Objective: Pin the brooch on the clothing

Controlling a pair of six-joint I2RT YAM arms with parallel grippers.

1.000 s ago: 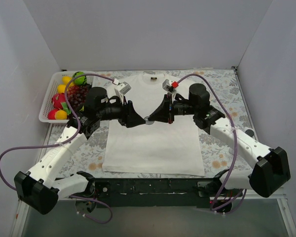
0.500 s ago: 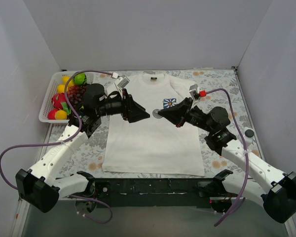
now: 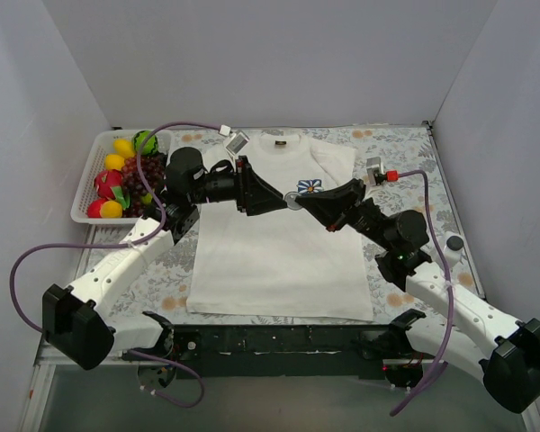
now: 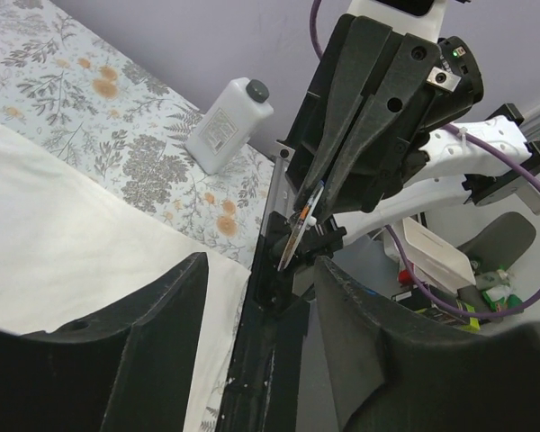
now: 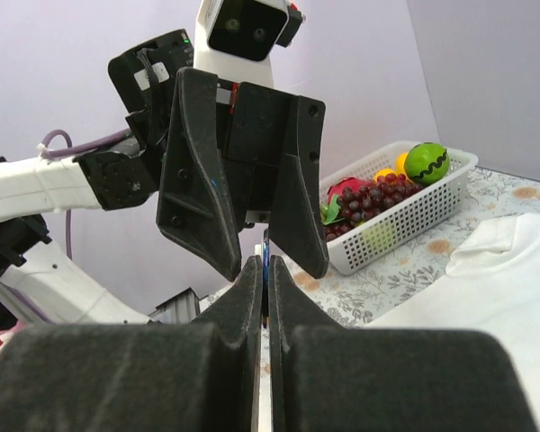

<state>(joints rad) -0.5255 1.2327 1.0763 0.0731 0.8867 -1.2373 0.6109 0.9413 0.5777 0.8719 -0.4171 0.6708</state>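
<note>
Brooch (image 3: 292,202) (one) gripped in right tool (image 3: 303,202), left tool (image 3: 278,202) spread, one T-shirt (image 3: 270,261)

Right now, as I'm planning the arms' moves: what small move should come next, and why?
Probably ease the left pincer forward and close it on the brooch: the shut right pincer holds it edge-on above the T-shirt, in line with the left one's open jaws.

The black left gripper (image 3: 277,202) and black right gripper (image 3: 299,201) are now meeting farther up the plain white short-sleeved T-shirt (image 3: 270,261), carrying the tiny round silvery-grey brooch (image 3: 292,202) beside the square blue-and-white logo (image 3: 310,187), which is showing again. The white right arm (image 3: 432,288) is lying swung out rightward.
</note>
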